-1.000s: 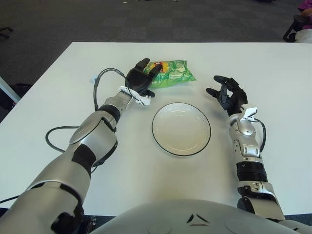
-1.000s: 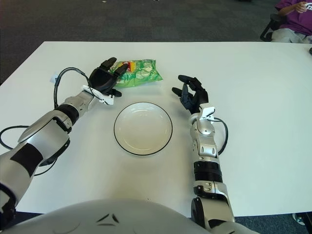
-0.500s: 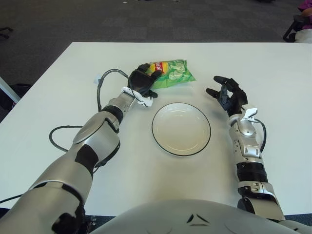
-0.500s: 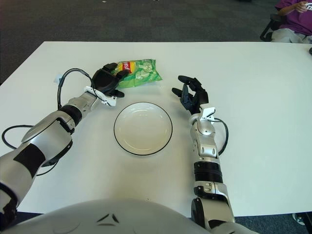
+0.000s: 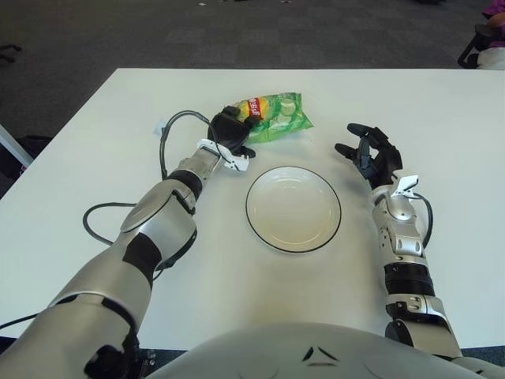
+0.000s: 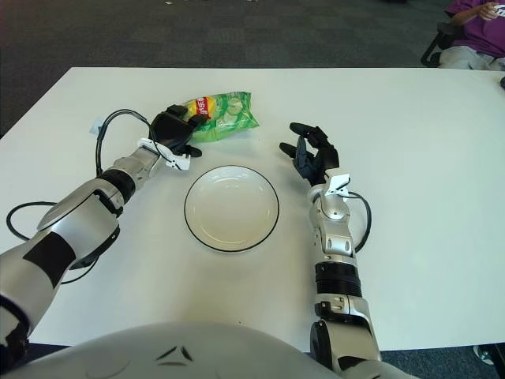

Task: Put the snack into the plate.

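The left hand (image 5: 227,132) is stretched out over the white worktop (image 5: 95,158), its dark fingers (image 6: 175,125) curled around the near left end of the snack (image 5: 272,116), a green packet with a red and yellow patch on the part closest to the hand. The packet runs away from the hand to the right and a little further out, its gripped end bunched up under the fingers; whether the far end is lifted off the worktop or lying on it cannot be told. A black cable (image 5: 170,126) loops from the wrist out to the left of the hand and back along the forearm, and a small white tag (image 6: 96,125) shows at the far left of that loop.

The plate (image 5: 293,208), white with a thin dark rim, sits nearer to the robot than the left hand and to the hand's right, well apart from the packet, with nothing in it. The snack is therefore outside the plate, beyond its far left edge.

The right hand (image 6: 311,154) shows to the right of the plate, near its far right rim but not touching it. Its fingers are spread and point upward and outward, and it has hold of nothing. A white clip sits at its wrist with a black cable (image 6: 364,217) curving out to the right of the forearm
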Available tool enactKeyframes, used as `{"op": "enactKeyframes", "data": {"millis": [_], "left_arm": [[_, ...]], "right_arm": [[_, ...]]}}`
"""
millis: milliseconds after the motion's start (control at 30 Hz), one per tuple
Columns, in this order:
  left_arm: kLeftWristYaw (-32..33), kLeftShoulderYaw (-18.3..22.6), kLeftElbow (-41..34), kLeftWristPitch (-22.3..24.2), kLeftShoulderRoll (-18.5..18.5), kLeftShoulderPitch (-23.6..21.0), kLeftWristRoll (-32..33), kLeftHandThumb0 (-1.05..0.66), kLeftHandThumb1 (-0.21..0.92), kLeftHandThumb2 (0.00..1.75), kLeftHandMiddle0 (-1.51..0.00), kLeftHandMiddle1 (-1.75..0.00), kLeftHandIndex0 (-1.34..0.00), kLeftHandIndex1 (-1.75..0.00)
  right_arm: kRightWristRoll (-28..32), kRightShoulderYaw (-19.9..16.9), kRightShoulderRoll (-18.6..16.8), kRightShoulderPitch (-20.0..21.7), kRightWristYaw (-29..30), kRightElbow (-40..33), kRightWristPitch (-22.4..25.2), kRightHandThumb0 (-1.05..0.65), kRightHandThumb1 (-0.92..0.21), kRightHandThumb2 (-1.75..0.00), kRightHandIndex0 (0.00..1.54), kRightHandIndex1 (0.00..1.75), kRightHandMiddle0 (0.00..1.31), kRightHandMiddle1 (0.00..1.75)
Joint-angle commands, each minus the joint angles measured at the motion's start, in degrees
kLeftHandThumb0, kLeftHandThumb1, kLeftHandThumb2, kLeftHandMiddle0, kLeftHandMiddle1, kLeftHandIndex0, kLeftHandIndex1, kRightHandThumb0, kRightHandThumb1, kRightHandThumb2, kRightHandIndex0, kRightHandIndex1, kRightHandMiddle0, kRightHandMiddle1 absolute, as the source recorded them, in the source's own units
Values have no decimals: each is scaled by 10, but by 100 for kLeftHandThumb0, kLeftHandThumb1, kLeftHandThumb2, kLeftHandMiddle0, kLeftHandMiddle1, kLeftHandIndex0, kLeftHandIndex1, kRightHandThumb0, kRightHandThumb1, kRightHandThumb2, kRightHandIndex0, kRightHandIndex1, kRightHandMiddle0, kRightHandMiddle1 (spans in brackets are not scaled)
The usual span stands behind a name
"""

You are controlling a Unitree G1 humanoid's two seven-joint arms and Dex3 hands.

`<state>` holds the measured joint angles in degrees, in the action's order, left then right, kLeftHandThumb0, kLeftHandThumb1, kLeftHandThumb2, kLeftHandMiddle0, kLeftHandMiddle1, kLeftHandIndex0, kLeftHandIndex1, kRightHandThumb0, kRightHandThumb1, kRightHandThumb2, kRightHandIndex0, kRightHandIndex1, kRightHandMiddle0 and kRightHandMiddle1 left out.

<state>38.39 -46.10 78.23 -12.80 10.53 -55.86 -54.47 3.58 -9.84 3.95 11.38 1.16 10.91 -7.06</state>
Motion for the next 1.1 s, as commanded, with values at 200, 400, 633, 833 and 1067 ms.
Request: {"op": "enactKeyframes", "data": {"millis": [200, 400, 633, 833, 1067], "left_arm": [[-137, -11, 13, -52, 11, 6, -3, -20, 85, 17, -30, -134, -38, -98], [-159, -1, -2, -83, 23, -10, 9, -39, 84, 3, -31, -119, -40, -73], [-80, -11, -22, -94, 43, -8, -2, -39, 83, 0, -32, -128, -38, -87], [-41, -26, -21, -105, 51, -4, -18, -37, 83, 0, -32, -132, -36, -94], [-7, -31, -46, -170, 83, 8, -20, -35, 83, 0, -32, -137, -35, -103]], "right_arm": [[6, -4, 4, -4, -1, -12, 3, -38, -92, -74, 98, 0, 45, 62], [6, -3, 3, -3, 0, -12, 3, -38, -92, -74, 98, 0, 45, 62], [5, -3, 3, -2, 1, -11, 4, -38, -92, -74, 98, 0, 45, 62], [4, -2, 2, -3, 2, -12, 3, -38, -92, -74, 98, 0, 45, 62], [4, -1, 1, -4, 3, -13, 4, -38, -92, -74, 98, 0, 45, 62]]}}
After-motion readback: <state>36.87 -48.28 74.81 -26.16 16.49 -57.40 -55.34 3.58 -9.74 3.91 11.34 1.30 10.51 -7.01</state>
